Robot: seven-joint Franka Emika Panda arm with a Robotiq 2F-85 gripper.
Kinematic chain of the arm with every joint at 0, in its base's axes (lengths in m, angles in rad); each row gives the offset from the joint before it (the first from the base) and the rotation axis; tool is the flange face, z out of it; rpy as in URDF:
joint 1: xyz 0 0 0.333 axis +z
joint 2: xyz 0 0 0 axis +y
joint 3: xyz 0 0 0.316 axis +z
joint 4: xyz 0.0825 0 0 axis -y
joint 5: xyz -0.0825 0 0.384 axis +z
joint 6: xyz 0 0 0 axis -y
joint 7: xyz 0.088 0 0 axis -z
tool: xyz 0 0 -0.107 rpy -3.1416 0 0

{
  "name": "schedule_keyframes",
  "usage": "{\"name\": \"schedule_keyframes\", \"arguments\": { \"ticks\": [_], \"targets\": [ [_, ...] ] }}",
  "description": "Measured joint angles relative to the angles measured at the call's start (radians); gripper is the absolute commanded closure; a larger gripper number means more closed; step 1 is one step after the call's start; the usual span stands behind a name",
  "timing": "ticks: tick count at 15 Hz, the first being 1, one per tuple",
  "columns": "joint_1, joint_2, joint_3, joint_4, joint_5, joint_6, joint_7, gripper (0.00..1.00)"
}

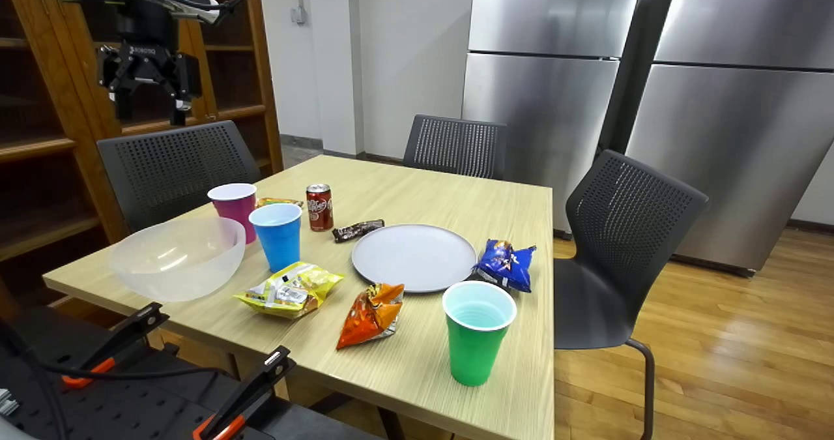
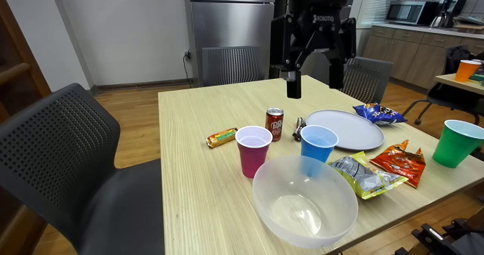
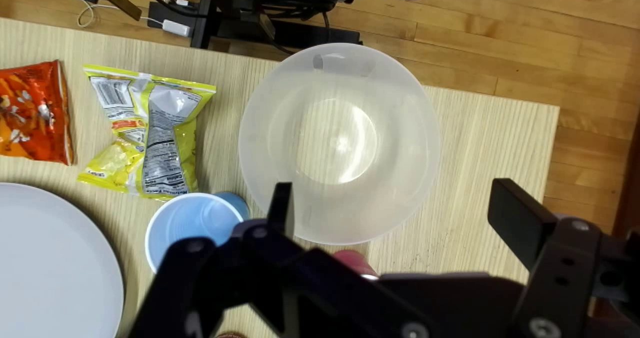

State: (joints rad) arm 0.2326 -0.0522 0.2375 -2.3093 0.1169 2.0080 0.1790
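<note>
On the table [image 2: 196, 172], near a corner: bowl [image 3: 337, 142], with the purple cup [image 2: 252, 160] close by. Probably light, stiff plastic, a bit slippery; rim [image 3: 243, 122] looks the best hold, straddled from inside and outside. Gripper [image 2: 314, 85] hangs overhead, fingers [image 2: 294, 88] spread wide, holding nothing, touching nothing.

The hand [image 2: 314, 84] hangs aloft, pointing down and spread wide.

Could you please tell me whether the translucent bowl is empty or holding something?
Empty: in the wrist view, the translucent bowl shows only its bare bottom and some light reflections.
</note>
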Motion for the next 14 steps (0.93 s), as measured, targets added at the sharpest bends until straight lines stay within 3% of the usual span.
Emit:
{"name": "schedule_keyframes", "arguments": {
  "ticks": [5, 14],
  "targets": [
    [0.0, 0.015, 0.0, -0.004, -0.008, 0.052, 0.003, 0.0],
    [0.0, 0.118, -0.031, -0.004, -0.147, 0.264, 0.012, 0.0]
  ]
}}
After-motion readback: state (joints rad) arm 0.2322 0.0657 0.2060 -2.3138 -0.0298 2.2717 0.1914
